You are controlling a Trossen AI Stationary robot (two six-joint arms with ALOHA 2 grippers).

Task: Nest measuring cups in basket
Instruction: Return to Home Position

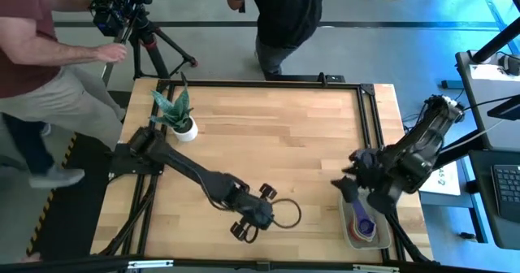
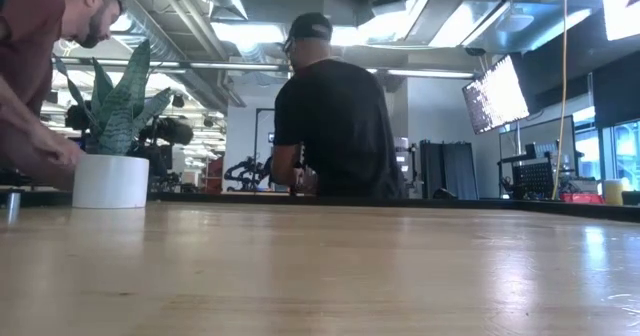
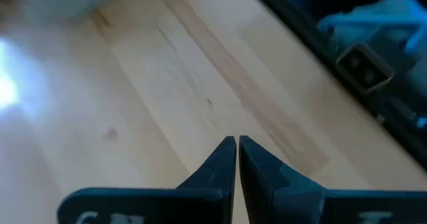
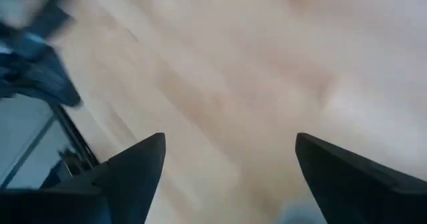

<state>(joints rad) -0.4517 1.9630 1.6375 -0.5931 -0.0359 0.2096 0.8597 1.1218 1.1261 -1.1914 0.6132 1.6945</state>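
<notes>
Measuring cups, small round plastic ones nested into a single stack, sit inside the basket, a translucent greyish-white rectangular plastic tub with rounded corners. A purple-blue cup shows on top with an orange-red edge beside it; the other colours cannot be made out. The basket stands at the near right corner of the bench, a pale wooden butcher-block top framed in black.

The right hand hangs just over the basket's far left end, apart from the stack and a little to its far left. In the right wrist view this hand is released: its two dark fingers stand wide apart with only bare wood between them, and nothing is held or touched.

The left hand is out over the near middle of the bench, well apart from the basket and to its left. In the left wrist view its fingers are clenched tip to tip with nothing between them, pointing down at bare wood.

A white round plant pot with a spiky green plant stands at the far left of the bench. Beyond the far edge, a person in a black shirt stands with their back to the bench, and a person in a dark red shirt reaches toward a black tripod at the far left.
</notes>
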